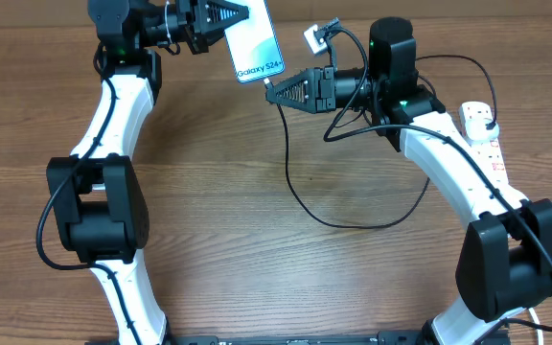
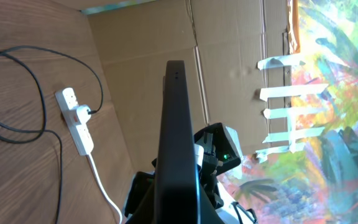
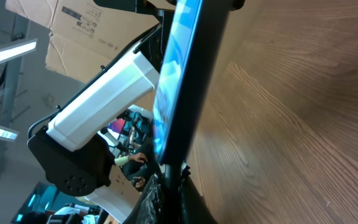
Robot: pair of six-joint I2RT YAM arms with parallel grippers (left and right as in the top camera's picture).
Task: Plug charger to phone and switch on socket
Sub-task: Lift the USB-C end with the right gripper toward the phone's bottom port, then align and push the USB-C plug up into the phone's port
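My left gripper (image 1: 241, 13) is shut on the phone (image 1: 258, 43) and holds it lifted at the back of the table, its lit "Galaxy S24" screen facing up. The left wrist view shows the phone edge-on (image 2: 178, 137). My right gripper (image 1: 274, 89) is shut on the charger's connector tip, which is at the phone's lower short edge (image 3: 178, 163). I cannot tell whether the tip is seated. The black charger cable (image 1: 300, 196) loops over the table to a plug (image 1: 488, 126) in the white socket strip (image 1: 487, 153) at the far right. The strip also shows in the left wrist view (image 2: 76, 124).
The wooden table (image 1: 257, 268) carries the loose cable loop at centre right. The socket's white cord (image 2: 107, 193) trails off the strip's end. A cardboard wall (image 2: 229, 50) stands behind the table. My left arm's white link (image 3: 101, 109) sits to the left of the phone.
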